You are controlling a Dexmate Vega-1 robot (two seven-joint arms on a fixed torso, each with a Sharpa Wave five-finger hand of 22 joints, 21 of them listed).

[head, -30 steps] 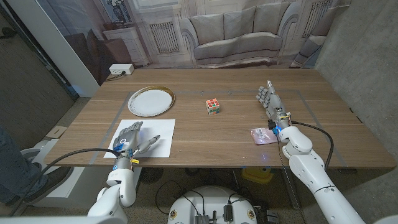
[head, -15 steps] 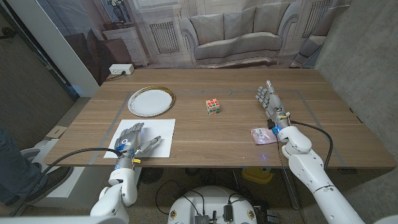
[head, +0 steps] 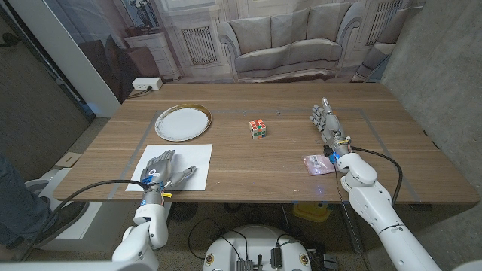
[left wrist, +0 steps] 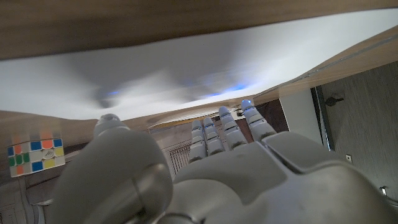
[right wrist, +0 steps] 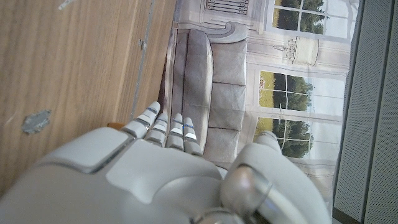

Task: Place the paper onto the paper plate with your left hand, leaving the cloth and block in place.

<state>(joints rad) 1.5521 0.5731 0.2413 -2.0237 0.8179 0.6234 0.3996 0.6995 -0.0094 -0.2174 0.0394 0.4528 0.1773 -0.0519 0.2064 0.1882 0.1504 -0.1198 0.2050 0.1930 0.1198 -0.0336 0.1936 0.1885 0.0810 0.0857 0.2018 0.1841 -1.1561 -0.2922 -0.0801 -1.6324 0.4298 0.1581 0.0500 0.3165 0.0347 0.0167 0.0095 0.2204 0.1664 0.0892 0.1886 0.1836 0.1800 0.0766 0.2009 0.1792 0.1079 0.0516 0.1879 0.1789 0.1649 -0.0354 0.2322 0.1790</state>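
One paper (head: pixel 178 166), one plate (head: pixel 183 122), one block (head: pixel 257 129)

- My left hand (head: pixel 163 172): low at the near left, fingers spread and reaching forward, holding nothing.
- My right hand (head: pixel 325 120): extended far on the right side, fingers straight together, empty, forearm stretched out behind it.

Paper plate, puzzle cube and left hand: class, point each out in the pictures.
Paper plate (head: pixel 183 122), head view, bare white middle.
Puzzle cube (head: pixel 258 129), head view, top face.
Left hand (head: pixel 160 170), head view, back of the hand.
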